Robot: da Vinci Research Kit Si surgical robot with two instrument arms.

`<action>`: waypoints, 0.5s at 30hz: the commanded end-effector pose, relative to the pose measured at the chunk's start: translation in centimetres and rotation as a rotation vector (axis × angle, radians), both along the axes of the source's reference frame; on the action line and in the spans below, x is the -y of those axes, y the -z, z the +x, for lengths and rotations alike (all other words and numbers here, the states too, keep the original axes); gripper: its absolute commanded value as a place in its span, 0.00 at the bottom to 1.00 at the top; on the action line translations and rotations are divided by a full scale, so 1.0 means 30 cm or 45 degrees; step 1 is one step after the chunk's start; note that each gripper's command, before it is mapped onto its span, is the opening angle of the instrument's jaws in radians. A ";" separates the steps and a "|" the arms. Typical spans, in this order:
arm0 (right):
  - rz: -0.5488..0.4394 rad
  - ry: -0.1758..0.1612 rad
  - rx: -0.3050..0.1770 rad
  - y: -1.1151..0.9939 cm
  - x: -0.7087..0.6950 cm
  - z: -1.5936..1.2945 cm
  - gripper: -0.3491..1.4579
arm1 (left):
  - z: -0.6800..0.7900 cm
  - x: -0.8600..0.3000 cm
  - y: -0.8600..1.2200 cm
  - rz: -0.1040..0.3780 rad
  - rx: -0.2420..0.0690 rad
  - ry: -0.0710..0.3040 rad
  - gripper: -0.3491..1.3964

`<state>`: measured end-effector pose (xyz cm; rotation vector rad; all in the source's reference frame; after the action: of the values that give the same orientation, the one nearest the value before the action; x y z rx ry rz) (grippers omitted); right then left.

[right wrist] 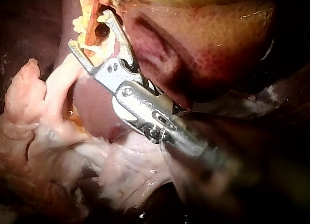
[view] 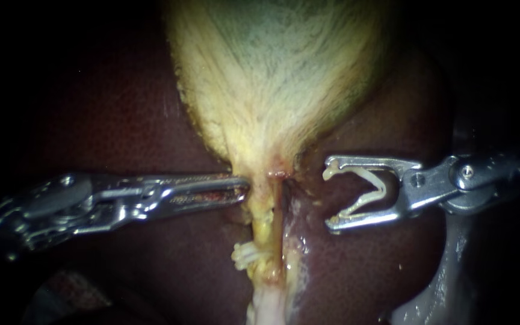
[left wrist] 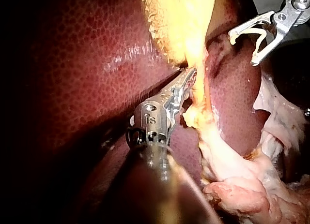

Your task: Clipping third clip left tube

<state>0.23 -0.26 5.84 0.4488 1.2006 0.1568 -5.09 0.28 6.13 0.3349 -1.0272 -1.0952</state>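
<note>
The yellow gallbladder (view: 272, 78) narrows to a neck, from which two thin tubes run down side by side. Two white clips sit low on the left tube (view: 262, 225). My left instrument (view: 245, 188) comes in level, and its jaws are shut on the gallbladder's neck; its tip (left wrist: 190, 79) is pressed into the yellow tissue. My right instrument (view: 327, 198) hangs to the right of the tubes without touching them. Its jaws stand wide apart with a white open clip (view: 362, 192) seated between them, as the other views of it show (left wrist: 242, 50) (right wrist: 91, 29).
Dark red liver (view: 121, 120) surrounds the gallbladder on both sides. Pale ragged fatty tissue (left wrist: 242, 185) lies below the tubes and under the right instrument (right wrist: 121, 171). A shiny pale fold (view: 428, 295) lies at the lower right.
</note>
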 end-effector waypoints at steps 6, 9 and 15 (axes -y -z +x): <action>0.000 0.000 0.000 0.0001 0.0001 0.0000 0.52 | 0.0001 -0.0001 0.0001 0.001 -0.002 0.002 0.00; 0.001 0.002 -0.002 0.0000 0.0004 0.0006 0.52 | 0.0011 -0.0010 0.0010 0.004 0.001 -0.001 0.00; 0.005 0.017 -0.011 -0.0004 0.0023 0.0036 0.52 | 0.0068 -0.0045 0.0053 0.010 -0.003 0.006 0.00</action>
<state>0.36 -0.34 5.86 0.4618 1.2066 0.1443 -4.86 0.42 5.96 0.3371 -1.0200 -1.1045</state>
